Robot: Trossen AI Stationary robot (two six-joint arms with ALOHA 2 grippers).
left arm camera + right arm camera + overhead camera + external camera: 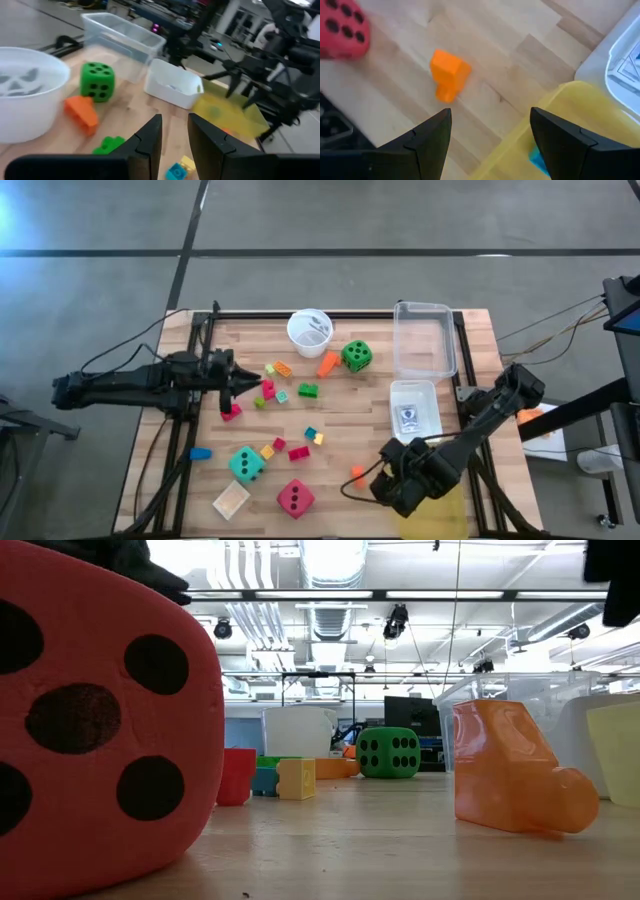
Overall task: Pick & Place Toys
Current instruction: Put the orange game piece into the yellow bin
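1. Red-pink die (95,720) fills the near edge of the low view; on the worktop (350,415) it sits at the front, right of the tan tile (231,500).
2. Left claw (250,385) hovers over the left-hand blocks, jaws narrow, nothing seen between them.
3. Right claw (395,485) stands wide and empty above the yellow bin (432,510), just beside an orange block (447,72).
4. Risk: a narrow left claw lowered as it stands would likely shove the pink block (231,411) rather than straddle it.
5. Risk: the right claw descending here may strike the bin rim and miss the orange block.
6. Count: three dice, the others being teal (246,463) and green (356,355); one white cup (310,330); one clear bin; one white tray; one yellow bin; roughly a dozen small blocks, exact tally uncertain.
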